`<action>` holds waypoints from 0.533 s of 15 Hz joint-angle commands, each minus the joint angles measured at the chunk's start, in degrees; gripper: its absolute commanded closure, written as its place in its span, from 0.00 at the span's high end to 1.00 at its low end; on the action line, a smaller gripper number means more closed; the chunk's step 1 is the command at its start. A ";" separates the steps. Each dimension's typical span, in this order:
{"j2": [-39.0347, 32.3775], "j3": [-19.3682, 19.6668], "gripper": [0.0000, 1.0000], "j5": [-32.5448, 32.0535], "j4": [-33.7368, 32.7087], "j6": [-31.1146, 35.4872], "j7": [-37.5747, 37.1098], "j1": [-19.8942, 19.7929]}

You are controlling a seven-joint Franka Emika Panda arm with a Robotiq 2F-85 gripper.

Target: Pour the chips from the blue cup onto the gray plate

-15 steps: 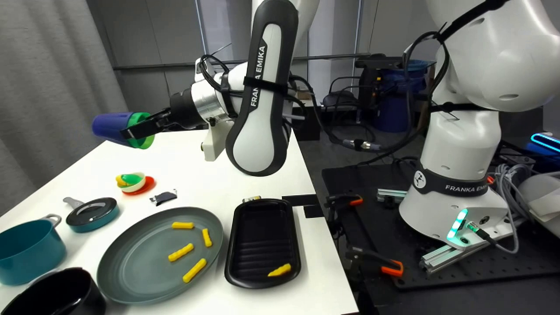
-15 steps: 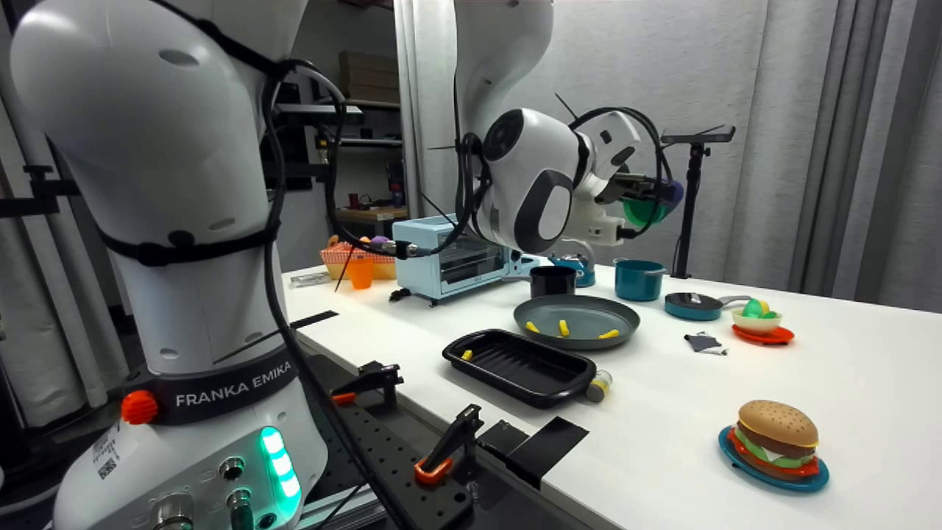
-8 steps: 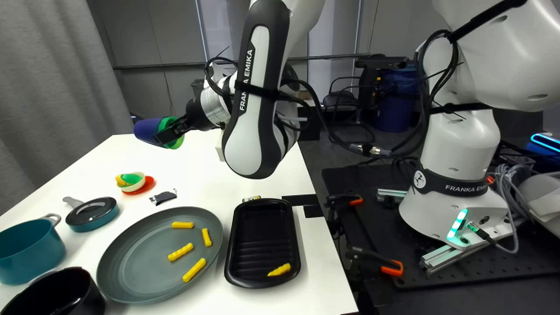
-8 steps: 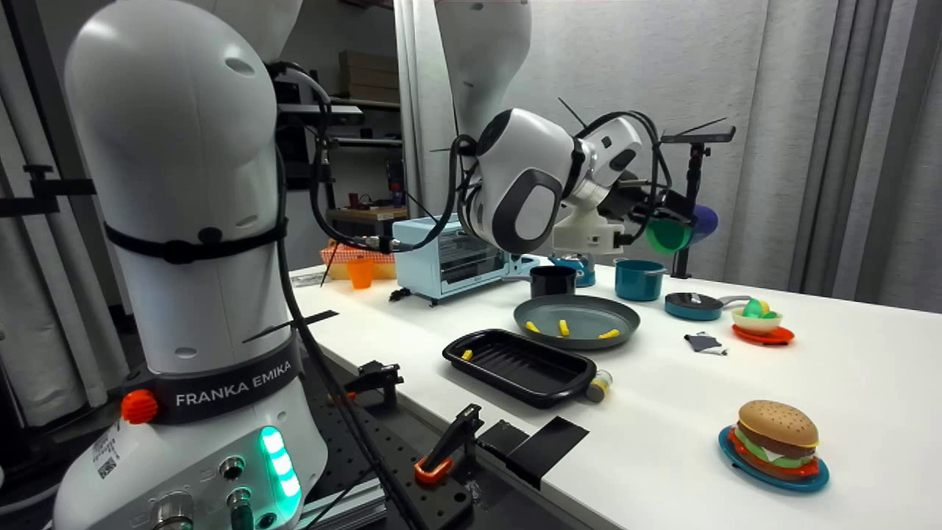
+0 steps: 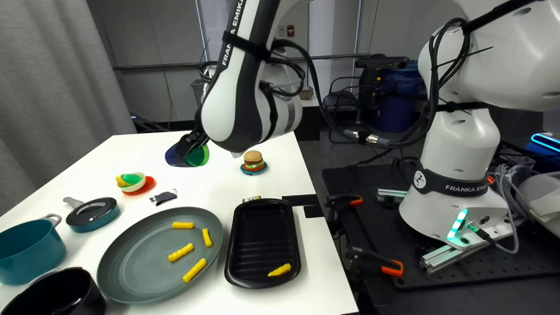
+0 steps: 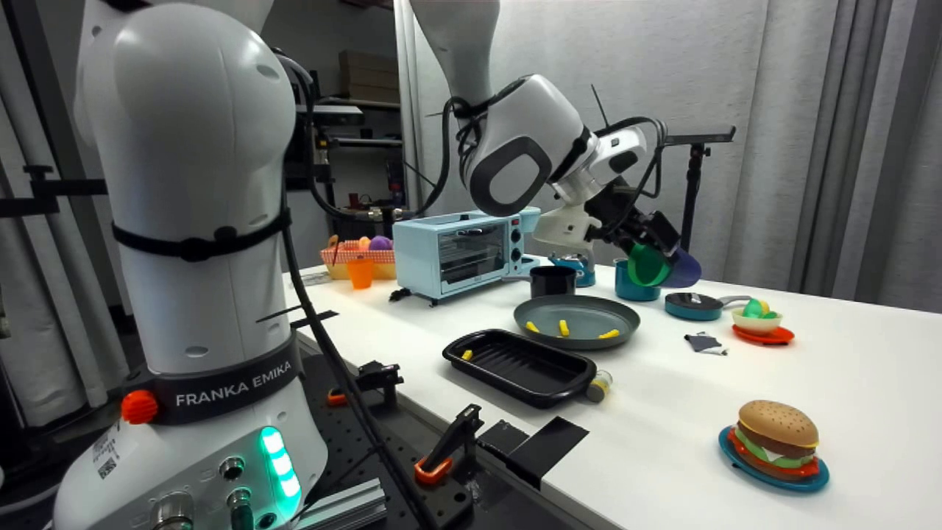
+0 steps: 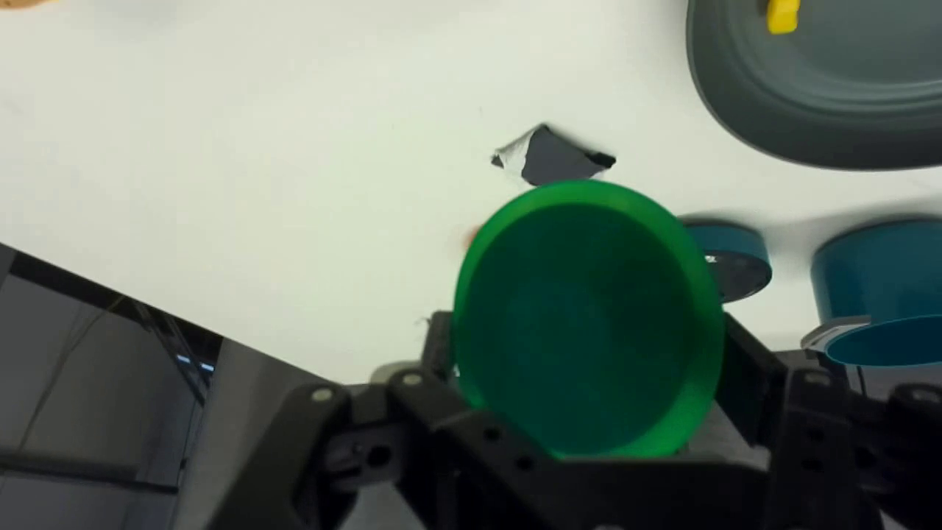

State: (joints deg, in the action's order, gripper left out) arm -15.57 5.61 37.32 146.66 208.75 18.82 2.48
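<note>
We find the blue cup, green inside, tipped sideways above the table, clear of the gray plate; pouring looks done. The gripper clamps its sides, out of the pour's path. Four chips on the plate; one, probably a stray, in the black tray.

Blue cup: blue-purple outside, green rim & inside; held aloft abv surface, tipped abt sideways, mouth twd the edge nearest blk tray. Gray plate: big, rd, gray-green w/ raised rim, flat on surface, just beside tray, farther from that edge. Chips: short yellow sticks; 4 scattered on plate's tray-side half, 2 close to rim; 5th in tray, nr a corner.
</note>
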 commanded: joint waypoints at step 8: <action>7.65 10.86 0.57 22.00 -0.19 -21.53 14.27 9.91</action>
State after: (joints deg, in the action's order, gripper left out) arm -9.05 12.17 56.04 146.54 192.45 31.12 9.37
